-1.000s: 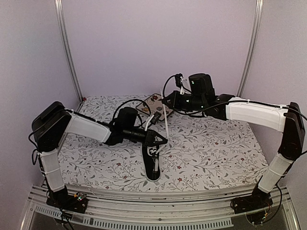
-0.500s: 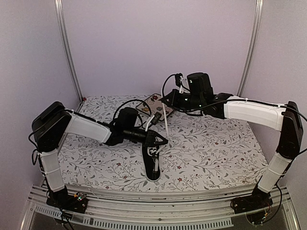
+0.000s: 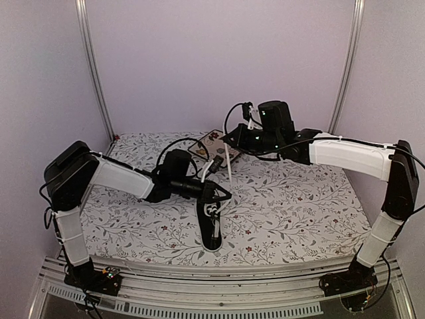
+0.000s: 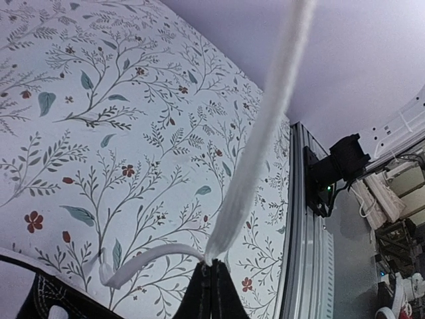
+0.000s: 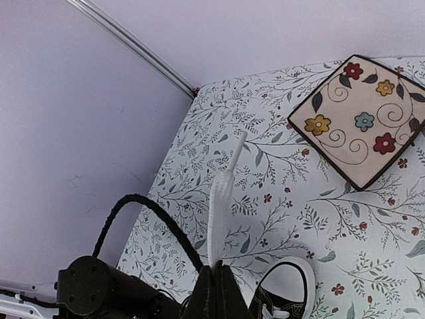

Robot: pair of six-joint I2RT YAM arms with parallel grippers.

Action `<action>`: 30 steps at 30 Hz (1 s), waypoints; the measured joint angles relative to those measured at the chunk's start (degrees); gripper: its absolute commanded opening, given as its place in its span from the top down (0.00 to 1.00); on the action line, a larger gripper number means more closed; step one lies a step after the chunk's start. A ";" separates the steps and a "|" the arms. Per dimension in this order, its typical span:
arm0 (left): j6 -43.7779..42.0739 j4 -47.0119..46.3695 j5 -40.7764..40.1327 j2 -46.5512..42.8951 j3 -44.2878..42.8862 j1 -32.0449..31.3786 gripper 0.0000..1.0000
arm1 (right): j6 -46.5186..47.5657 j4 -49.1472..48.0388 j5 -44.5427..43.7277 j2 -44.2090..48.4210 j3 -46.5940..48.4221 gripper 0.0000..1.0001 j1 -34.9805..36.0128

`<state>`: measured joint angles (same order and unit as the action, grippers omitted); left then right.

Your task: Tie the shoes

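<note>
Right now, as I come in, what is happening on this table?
Two robot arms are busy tying a small black canvas sneaker that lies on the floral tablecloth. The left hand is shut on the white laces just above the shoe. The right hand is shut on a lace too, higher and farther back, so one stretch runs taut. Whether a knot has formed is too small to tell. A square flowered plate lies apart at the back.

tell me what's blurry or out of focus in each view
left wrist: the lace goes soft and out of focus toward the lens, tablecloth sharp; right wrist: lace end slightly soft, plate crisp; top external: even light, no glare, shoe small and a bit grainy
</note>
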<state>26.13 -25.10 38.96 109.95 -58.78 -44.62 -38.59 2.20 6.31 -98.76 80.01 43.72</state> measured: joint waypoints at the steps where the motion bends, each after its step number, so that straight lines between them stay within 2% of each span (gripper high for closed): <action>1: 0.00 -0.39 -0.39 -0.09 0.28 0.00 1.00 | -0.02 0.00 0.00 -0.02 0.00 0.98 0.00; 8: 0.59 -3.02 -2.43 -2.54 4.66 0.00 1.00 | 0.04 0.20 0.35 -3.45 0.87 0.98 -0.02; 17: 2.08 -7.23 -4.61 -7.19 10.16 0.48 1.00 | 0.50 1.49 5.77 -14.58 5.20 0.98 0.35; 21: 3.15 -8.92 -5.68 -8.31 12.52 0.61 1.00 | 0.52 2.10 9.03 -20.13 10.29 0.96 1.31; 22: 3.34 -9.16 -5.99 -8.48 12.87 0.61 1.00 | 0.55 2.32 9.57 -21.31 11.67 0.91 1.66; 24: 4.00 -9.77 -6.84 -9.07 13.79 0.66 1.00 | 0.83 2.89 11.04 -23.96 14.80 0.62 2.47; 26: 4.44 -10.27 -7.63 -9.68 14.60 0.68 1.00 | 0.85 3.10 12.00 -25.57 16.44 0.39 2.97; 28: 5.05 -10.67 -8.52 -10.40 15.52 0.72 1.00 | 1.11 3.65 12.46 -26.08 16.63 0.25 3.23; 30: 5.62 -10.88 -9.49 -10.97 16.15 0.72 1.00 | 1.33 4.33 12.35 -26.14 16.70 0.16 3.26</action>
<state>31.75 -35.99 29.47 98.98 -42.63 -43.90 -37.26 6.52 18.65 -124.90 96.71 46.98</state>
